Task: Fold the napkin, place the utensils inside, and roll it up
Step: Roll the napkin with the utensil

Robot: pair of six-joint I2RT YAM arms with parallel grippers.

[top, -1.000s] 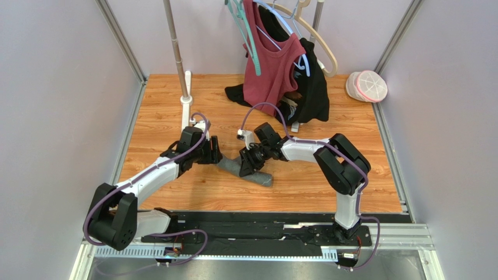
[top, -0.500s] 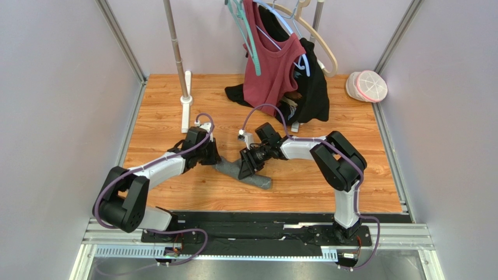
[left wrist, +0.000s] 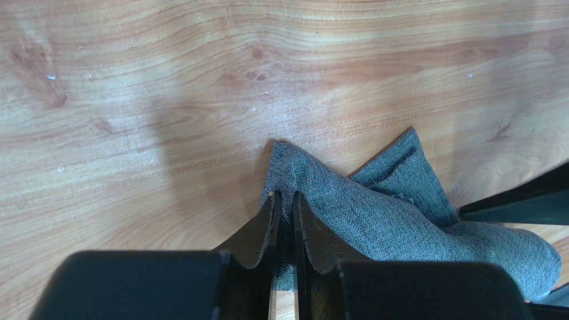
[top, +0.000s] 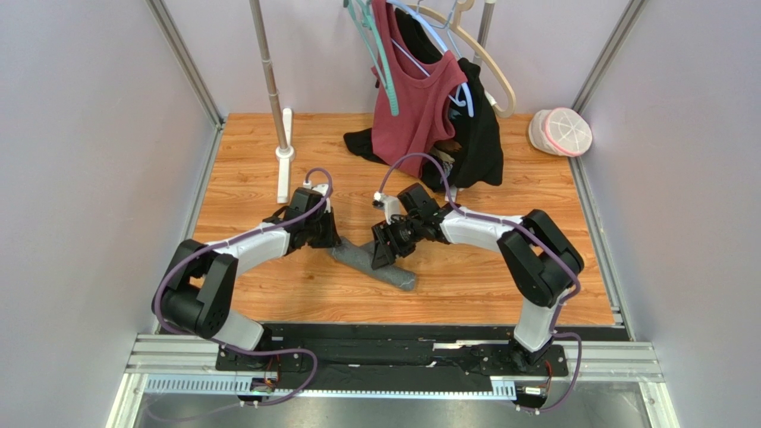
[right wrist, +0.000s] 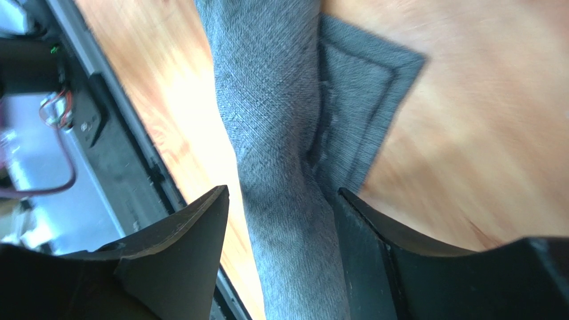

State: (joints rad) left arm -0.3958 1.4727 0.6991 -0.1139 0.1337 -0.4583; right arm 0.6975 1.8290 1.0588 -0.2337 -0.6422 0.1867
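Observation:
The napkin is a dark grey roll lying slantwise on the wooden table, between the two arms. My left gripper is at its upper left end. In the left wrist view that gripper is shut, pinching a fold of the napkin between its tips. My right gripper straddles the middle of the roll. In the right wrist view its jaws stand open on either side of the napkin, whose stitched corner flap lies flat to the right. The utensils are hidden.
A clothes rack pole on a white foot stands at the back left. A maroon top and a black garment hang on hangers at the back centre. A white and pink round thing lies at the back right corner.
My left gripper has closed on the napkin's end and its arm has bent closer to the roll. My right gripper's jaws have widened around the roll and drawn slightly back.

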